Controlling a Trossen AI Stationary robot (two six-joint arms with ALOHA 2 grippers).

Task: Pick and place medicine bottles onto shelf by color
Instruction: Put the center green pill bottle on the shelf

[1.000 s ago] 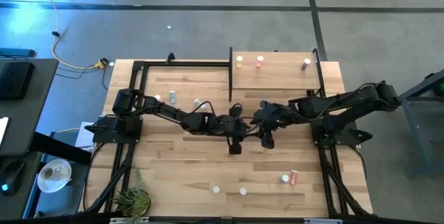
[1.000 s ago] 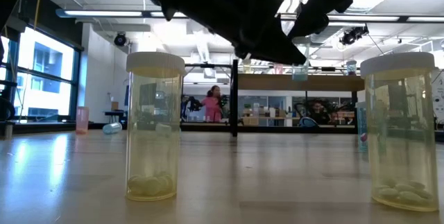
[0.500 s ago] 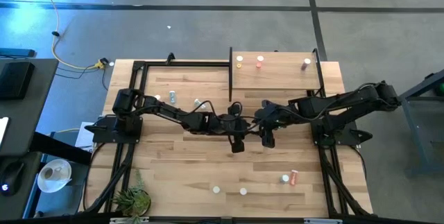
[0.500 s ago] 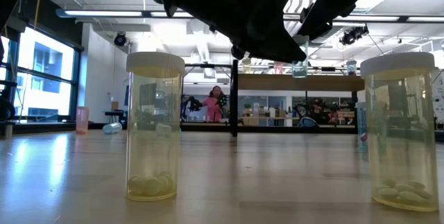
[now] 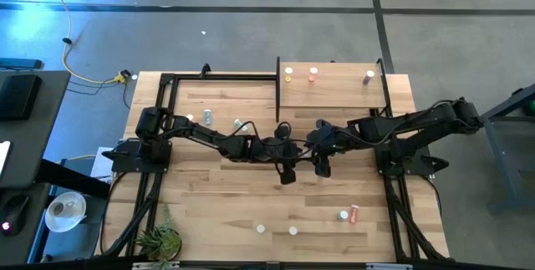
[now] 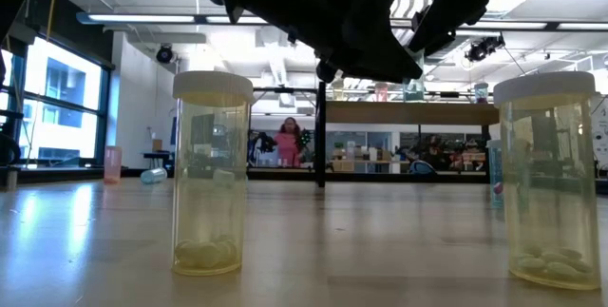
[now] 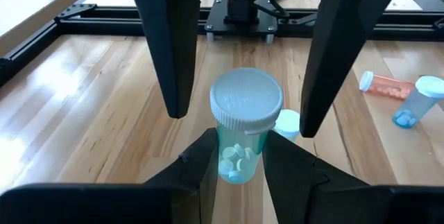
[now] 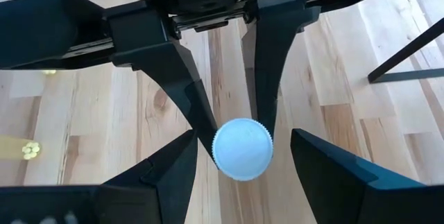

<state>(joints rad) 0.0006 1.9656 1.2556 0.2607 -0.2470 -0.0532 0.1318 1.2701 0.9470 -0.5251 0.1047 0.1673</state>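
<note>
the left gripper [image 5: 286, 175] hangs above the middle of the striped tabletop [image 5: 217, 195], its fingers [image 7: 201, 175] clamped on the body of a teal bottle [image 7: 241, 135] with a white cap [image 8: 242, 149]. the bottle stands upright in the grip, long axis vertical, cap on top and pills pooled at its base.

the right gripper [image 5: 322, 168] sits just beside it, at about 3 o'clock from the left one in the high view. its fingers [image 7: 340, 50] are spread wide and reach in so that one stands on each side of the cap, near it but not visibly touching. this looks like a hand-over: the bottle lies straight between the open right fingers, so the closing stroke has to cross the bottle's vertical axis squarely while the left grip stays lower on the body.

the shelf [image 5: 334, 94] lies at roughly 1 o'clock from the pair, on the right arm's side, which makes that arm the nearer one for placing. three bottles already stand along its far edge.
</note>
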